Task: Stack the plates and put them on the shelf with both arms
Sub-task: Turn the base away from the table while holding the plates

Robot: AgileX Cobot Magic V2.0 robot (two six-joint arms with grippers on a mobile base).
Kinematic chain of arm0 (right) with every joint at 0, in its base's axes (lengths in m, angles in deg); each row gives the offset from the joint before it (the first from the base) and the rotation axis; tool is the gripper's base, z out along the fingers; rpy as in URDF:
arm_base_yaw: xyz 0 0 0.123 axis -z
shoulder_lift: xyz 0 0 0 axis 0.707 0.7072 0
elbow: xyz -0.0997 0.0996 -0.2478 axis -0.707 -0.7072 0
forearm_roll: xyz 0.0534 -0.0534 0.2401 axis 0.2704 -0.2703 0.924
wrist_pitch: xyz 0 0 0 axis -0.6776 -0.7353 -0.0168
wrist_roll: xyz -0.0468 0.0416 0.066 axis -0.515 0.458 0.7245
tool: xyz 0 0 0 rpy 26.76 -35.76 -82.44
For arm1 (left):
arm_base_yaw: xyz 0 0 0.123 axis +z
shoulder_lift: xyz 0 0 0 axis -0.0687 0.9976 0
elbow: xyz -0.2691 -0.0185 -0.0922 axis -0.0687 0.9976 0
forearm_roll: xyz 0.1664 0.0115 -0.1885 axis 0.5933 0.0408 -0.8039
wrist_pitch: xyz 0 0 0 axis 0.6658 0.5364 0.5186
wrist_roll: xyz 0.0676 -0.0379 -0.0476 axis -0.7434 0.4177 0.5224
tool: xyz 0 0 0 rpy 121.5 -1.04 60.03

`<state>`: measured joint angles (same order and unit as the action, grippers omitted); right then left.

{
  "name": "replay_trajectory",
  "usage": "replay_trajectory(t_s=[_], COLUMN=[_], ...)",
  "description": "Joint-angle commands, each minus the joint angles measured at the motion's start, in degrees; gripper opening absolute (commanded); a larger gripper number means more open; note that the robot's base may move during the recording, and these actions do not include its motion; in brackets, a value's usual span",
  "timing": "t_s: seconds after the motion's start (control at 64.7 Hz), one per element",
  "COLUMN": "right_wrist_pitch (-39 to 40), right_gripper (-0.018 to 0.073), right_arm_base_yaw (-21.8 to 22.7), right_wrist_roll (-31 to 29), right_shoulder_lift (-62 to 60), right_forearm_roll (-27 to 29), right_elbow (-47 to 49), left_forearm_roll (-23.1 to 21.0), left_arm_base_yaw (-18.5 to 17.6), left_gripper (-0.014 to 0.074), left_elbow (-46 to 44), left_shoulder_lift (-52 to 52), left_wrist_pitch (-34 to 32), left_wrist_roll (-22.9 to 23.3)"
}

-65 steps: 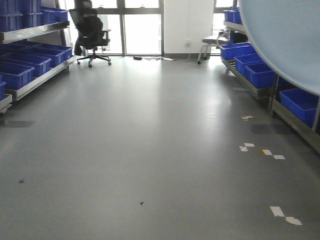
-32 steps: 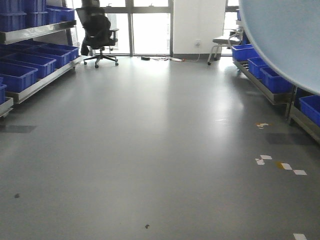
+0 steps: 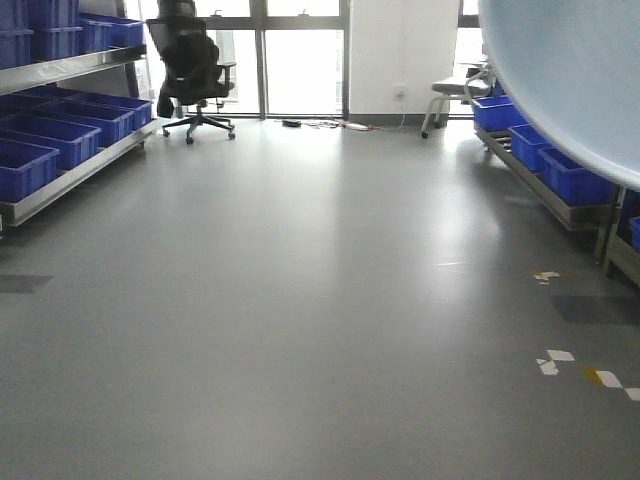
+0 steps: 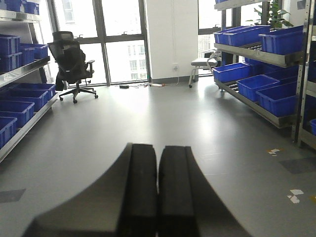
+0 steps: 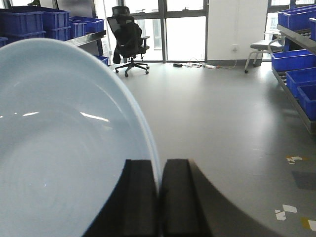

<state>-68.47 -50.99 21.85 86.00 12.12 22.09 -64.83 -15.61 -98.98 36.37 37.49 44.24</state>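
My right gripper (image 5: 159, 173) is shut on the rim of a pale blue-white plate (image 5: 64, 148), which fills the left of the right wrist view with its inside facing the camera. The same plate (image 3: 580, 70) covers the top right corner of the front view. I cannot tell whether a second plate is stacked with it. My left gripper (image 4: 158, 158) is shut and empty, held above the grey floor. Steel shelf racking (image 3: 575, 212) runs along the right wall and more of it (image 3: 60, 68) along the left wall. The arms themselves are out of view.
Blue plastic crates (image 3: 550, 165) fill both racks, and more crates (image 3: 30, 150) sit on the left one. A black office chair (image 3: 195, 70) stands by the far windows, a grey chair (image 3: 452, 95) at the back right. White tape bits (image 3: 555, 360) lie on the floor.
The view has advanced and turned slightly left: the right rack and floor tape slid right and down, and the chair shifted right. The plate stays in the top right corner.
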Motion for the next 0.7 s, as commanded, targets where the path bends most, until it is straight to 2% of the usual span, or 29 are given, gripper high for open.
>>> replay_trajectory(t_s=[0.0, 0.68], right_wrist_pitch=[5.7, 5.7], right_gripper=[0.0048, 0.0048], right_arm_base_yaw=[0.4, 0.4], right_wrist_roll=[-0.2, -0.2], right_shoulder_lift=[0.2, 0.2], right_forearm_roll=[0.4, 0.4], right_elbow=[1.9, 1.9], left_forearm_roll=[-0.1, -0.1], left_arm_base_yaw=[0.1, 0.1], left_gripper=[0.0082, 0.0082], left_elbow=[-1.7, -1.7], left_shoulder_lift=[0.6, 0.6], left_wrist_pitch=[-4.6, -4.6], left_wrist_roll=[0.2, 0.2])
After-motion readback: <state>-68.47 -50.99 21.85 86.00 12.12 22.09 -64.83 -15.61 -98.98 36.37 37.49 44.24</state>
